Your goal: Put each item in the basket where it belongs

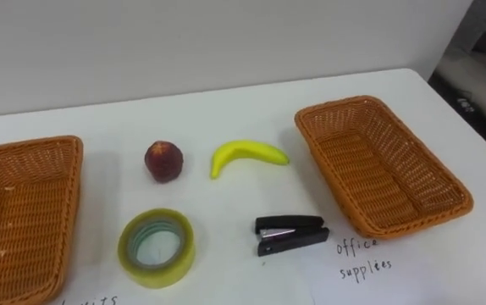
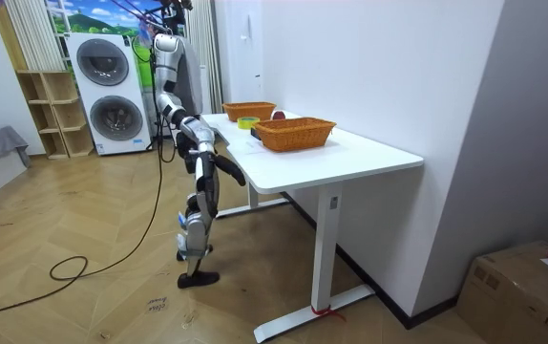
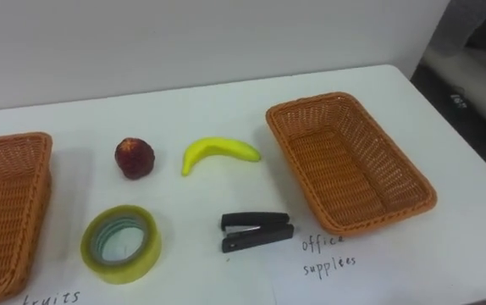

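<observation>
1. Your right hand (image 2: 240,179) hangs low, nearer you than the stapler (image 1: 290,235); it is wide open.
2. The tape (image 1: 157,246) lies left of the stapler.
3. The red fruit (image 1: 164,161) and the banana (image 1: 247,156) lie behind the stapler.
4. The left basket (image 1: 23,212) and the right basket (image 1: 378,169) on either side of the stapler are empty: nothing is sorted yet.

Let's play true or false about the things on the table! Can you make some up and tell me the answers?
The banana is inside a basket. False: it lies on the table, between the red fruit and the right basket.
The right basket is empty. True.
The stapler lies nearer the robot than the banana. True.
The tape roll is blue. False: it is yellowish.
</observation>
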Controlling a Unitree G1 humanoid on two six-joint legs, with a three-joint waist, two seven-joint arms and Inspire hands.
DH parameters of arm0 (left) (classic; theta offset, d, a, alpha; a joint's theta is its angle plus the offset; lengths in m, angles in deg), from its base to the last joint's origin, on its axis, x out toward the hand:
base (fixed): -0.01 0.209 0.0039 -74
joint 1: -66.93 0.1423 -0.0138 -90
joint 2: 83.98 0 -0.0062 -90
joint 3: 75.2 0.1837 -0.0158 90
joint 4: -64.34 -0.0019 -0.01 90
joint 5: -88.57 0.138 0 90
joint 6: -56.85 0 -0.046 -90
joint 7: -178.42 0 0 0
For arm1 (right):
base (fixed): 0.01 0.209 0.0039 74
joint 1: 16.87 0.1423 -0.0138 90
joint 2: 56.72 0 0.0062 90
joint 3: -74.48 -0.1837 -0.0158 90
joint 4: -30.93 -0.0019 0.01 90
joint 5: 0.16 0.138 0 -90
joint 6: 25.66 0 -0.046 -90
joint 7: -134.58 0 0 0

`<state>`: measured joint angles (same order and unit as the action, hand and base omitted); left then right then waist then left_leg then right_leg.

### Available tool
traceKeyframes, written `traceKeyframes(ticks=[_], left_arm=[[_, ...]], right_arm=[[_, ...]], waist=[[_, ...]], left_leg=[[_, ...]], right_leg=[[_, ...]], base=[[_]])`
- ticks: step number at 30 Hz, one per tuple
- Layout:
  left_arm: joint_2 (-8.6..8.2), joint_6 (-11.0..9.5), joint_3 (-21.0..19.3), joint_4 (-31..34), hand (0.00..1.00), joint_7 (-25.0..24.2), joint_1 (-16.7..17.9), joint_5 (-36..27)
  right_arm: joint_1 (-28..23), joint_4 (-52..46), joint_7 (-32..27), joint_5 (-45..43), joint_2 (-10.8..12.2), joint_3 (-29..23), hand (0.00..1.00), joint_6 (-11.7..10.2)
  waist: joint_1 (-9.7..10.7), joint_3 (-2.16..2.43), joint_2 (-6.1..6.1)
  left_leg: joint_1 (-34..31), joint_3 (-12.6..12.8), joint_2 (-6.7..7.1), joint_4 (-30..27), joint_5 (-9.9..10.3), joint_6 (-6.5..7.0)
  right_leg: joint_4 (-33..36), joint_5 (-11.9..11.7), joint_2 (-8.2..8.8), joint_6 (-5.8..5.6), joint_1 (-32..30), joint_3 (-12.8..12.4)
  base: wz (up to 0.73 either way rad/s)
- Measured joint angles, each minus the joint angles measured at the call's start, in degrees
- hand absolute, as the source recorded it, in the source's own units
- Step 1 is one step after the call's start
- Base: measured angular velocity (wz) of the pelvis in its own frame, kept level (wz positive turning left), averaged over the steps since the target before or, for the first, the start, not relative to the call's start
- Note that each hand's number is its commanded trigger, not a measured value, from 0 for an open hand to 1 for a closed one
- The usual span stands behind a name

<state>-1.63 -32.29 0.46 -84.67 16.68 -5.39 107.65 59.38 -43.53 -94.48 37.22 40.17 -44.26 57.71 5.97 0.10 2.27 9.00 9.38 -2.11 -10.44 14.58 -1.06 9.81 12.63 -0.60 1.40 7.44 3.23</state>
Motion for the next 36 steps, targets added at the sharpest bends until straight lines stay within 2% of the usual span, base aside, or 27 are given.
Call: traceKeyframes(ticks=[6,9,12,17,19,28,31,34,36], left_arm=[[0.02,-0.68,0.53,-0.33,0.0,-0.21,0.9,-2.72],[0.0,-0.99,1.09,-0.13,0.0,-0.27,0.77,-2.71],[0.06,-1.09,1.11,-0.24,0.0,-0.27,0.6,-2.6],[0.61,-1.05,1.59,-0.4,0.0,-0.34,0.62,-2.64],[0.72,-1.03,1.97,-0.4,0.0,-0.34,0.63,-2.63],[1.45,-1.13,3.58,-1.75,0.0,-0.37,0.01,-2.66],[1.31,-1.21,4.36,-3.14,0.0,-0.3,-0.5,-2.53],[1.33,-1.24,4.4,-3.15,0.0,-0.26,-0.51,-2.59],[1.35,-1.23,4.38,-3.15,0.0,-0.26,-0.53,-2.44]], right_arm=[[0.31,-6.13,-4.65,-4.41,-0.32,-0.06,0.0,-3.78],[0.28,-9.79,-6.18,-6.56,-0.55,-0.07,0.0,-3.91],[0.4,-14.14,-7.62,-8.5,-1.35,-0.09,0.0,-3.89],[1.55,-19.75,-7.83,-8.65,-5.29,-0.03,0.0,-3.88],[1.84,-20.96,-7.82,-8.74,-6.18,-0.03,0.0,-3.9],[4.4,-29.12,-6.46,-18.55,-6.48,0.76,0.0,-4.22],[7.05,-30.03,-5.92,-21.5,-6.57,1.02,0.0,-4.69],[8.98,-30.76,-5.71,-22.22,-7.39,1.26,0.0,-5.22],[9.37,-32.46,-5.41,-23.18,-9.0,2.63,0.0,-5.21]], waist=[[-0.06,-0.21,0.62],[-0.17,-0.05,0.89],[-0.28,-0.04,0.5],[-0.53,-0.12,0.86],[-0.96,-0.14,1.15],[-3.01,-0.2,1.51],[-3.12,-0.22,1.81],[-3.42,-0.23,2.45],[-3.85,-0.31,2.82]], left_leg=[[-0.79,-0.01,-0.03,0.0,-0.03,0.04],[-1.5,-0.04,-0.02,0.08,-0.03,0.04],[-1.47,-0.15,-0.05,0.18,-0.04,0.04],[-1.36,-0.19,-0.1,0.18,-0.03,0.04],[-1.38,-0.33,-0.11,0.02,-0.03,0.04],[-1.53,-0.3,-0.04,-0.85,-0.16,0.24],[-1.53,-0.31,0.05,-0.84,-0.25,0.36],[-1.62,-0.38,0.06,-0.83,-0.25,0.36],[-1.7,-0.63,0.1,-0.8,-0.25,0.36]], right_leg=[[-0.07,-0.01,-0.07,0.01,-0.64,0.12],[0.42,-0.06,-0.11,0.02,-1.53,0.02],[0.98,-0.06,-0.15,0.01,-1.75,0.12],[1.04,-0.06,-0.13,0.01,-1.59,0.47],[1.06,-0.06,-0.07,0.02,-1.5,0.83],[0.94,-0.04,0.23,-0.02,-1.37,1.42],[0.94,-0.05,0.31,-0.03,-1.39,1.52],[0.86,-0.05,0.33,-0.04,-1.4,1.63],[0.85,-0.05,0.35,-0.05,-1.39,1.84]], base=[[0.0],[-0.01],[0.0],[0.01],[0.03],[0.0],[0.0],[0.0],[0.04]])
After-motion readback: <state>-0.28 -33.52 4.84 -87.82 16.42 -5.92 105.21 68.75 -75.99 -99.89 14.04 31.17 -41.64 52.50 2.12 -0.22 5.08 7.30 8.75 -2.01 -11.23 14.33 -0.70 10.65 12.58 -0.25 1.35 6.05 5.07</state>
